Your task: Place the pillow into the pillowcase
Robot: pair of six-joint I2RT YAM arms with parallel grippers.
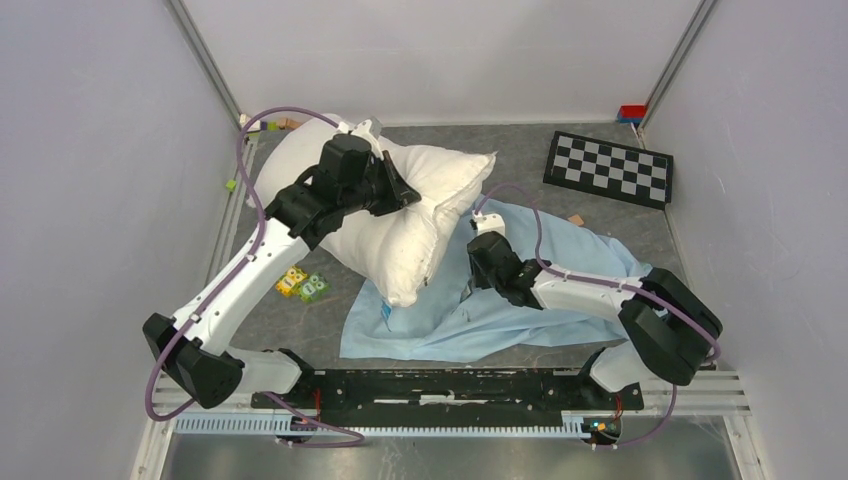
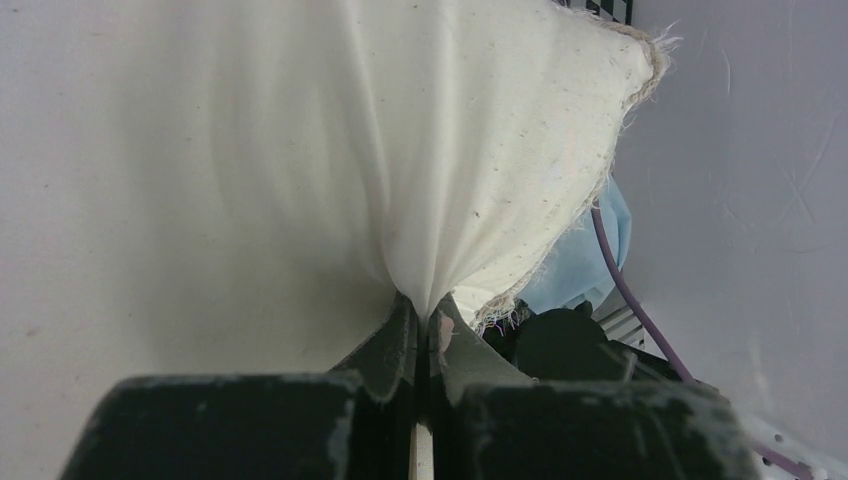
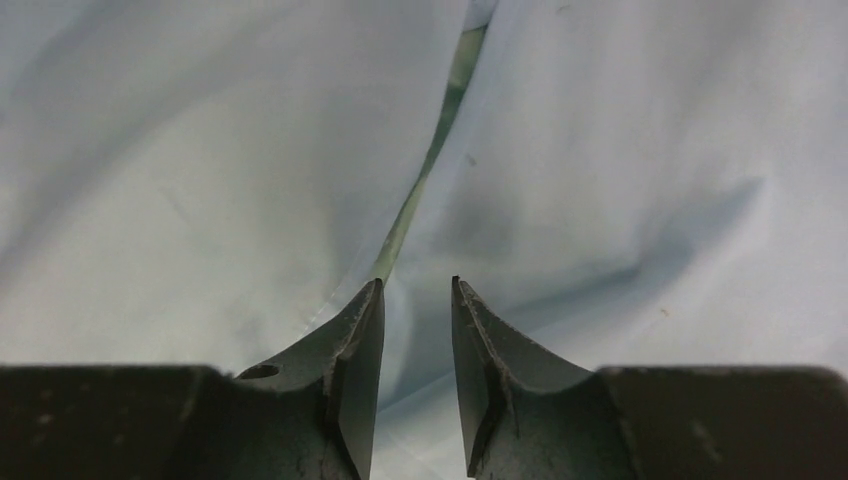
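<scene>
Left gripper [image 2: 428, 318] pinches the soft, light pillow [image 1: 425, 215], far-left on the counter [image 1: 520, 150]. Right gripper [image 3: 417, 285], jaws narrow, straddles a fold of the limp pillowcase [image 1: 440, 325] spread near-right; grip uncertain. Its hem opening looks the best hold. Blocks [image 1: 302, 285] and a checkerboard [image 1: 610, 168] lie aside; the pillow's corner overlaps the case.

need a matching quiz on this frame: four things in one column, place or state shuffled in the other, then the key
Things
1. plump off-white fabric pillow
2. limp light-blue fabric pillowcase
3. flat black-and-white checkered board
4. left claw

Place or state
A. far right of the table
B. shut on a pinch of off-white fabric
C. spread out on the table, under the right claw
D. near corner lying over the blue cloth

Pairs: 1-D, 2-C, 3-A, 4-B
</scene>
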